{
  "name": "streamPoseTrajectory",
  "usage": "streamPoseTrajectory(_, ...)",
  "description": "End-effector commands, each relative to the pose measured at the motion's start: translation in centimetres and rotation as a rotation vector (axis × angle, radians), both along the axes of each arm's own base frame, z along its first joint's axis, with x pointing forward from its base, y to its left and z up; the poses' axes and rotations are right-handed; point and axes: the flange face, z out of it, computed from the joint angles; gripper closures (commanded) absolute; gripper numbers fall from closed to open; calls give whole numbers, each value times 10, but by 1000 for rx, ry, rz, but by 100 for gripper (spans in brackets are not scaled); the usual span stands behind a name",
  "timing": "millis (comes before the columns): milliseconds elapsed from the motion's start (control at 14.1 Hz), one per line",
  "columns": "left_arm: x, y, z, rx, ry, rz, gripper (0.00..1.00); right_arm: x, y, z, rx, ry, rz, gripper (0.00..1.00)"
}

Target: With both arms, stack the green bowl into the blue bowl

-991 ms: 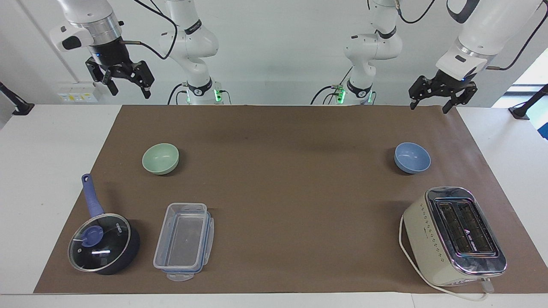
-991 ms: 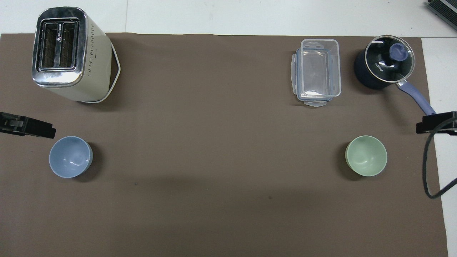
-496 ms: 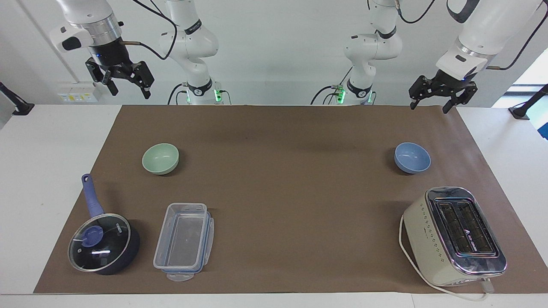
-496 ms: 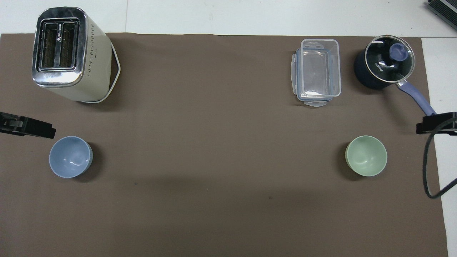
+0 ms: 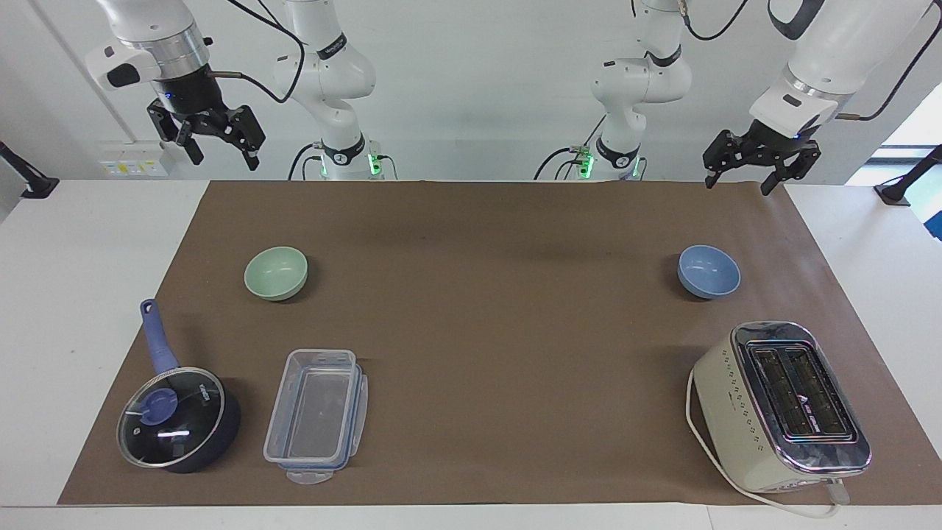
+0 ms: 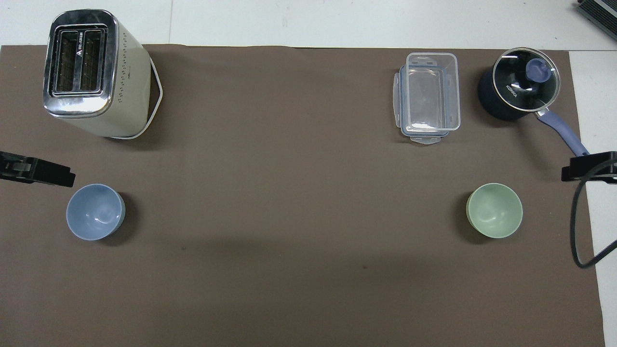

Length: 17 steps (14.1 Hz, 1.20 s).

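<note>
The green bowl (image 5: 276, 273) (image 6: 494, 210) sits upright and empty on the brown mat toward the right arm's end of the table. At the left arm's end stands the blue bowl (image 5: 709, 271) (image 6: 95, 211), also upright and empty. My right gripper (image 5: 224, 160) hangs open high over the table's right side, well above and apart from the green bowl. My left gripper (image 5: 738, 182) is open too, raised over the mat's left side, apart from the blue bowl. Neither gripper holds anything.
A cream toaster (image 5: 780, 405) stands farther from the robots than the blue bowl. A dark blue saucepan with a glass lid (image 5: 176, 419) and a clear plastic container (image 5: 316, 412) lie farther out than the green bowl. The brown mat (image 5: 486, 316) covers most of the table.
The right gripper has not risen. The bowls and the left gripper have not moved.
</note>
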Motion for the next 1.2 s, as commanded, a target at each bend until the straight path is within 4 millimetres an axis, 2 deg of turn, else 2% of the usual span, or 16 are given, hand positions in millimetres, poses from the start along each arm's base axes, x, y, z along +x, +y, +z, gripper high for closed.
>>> streamPoseTrajectory(0,-4,2,3,14,-11,0,0,-5,0,1,3,5,21,0)
streamPoseTrajectory(1133,-5,1,2,14,-5,4,0,-6,-3,0,1,11,19,0)
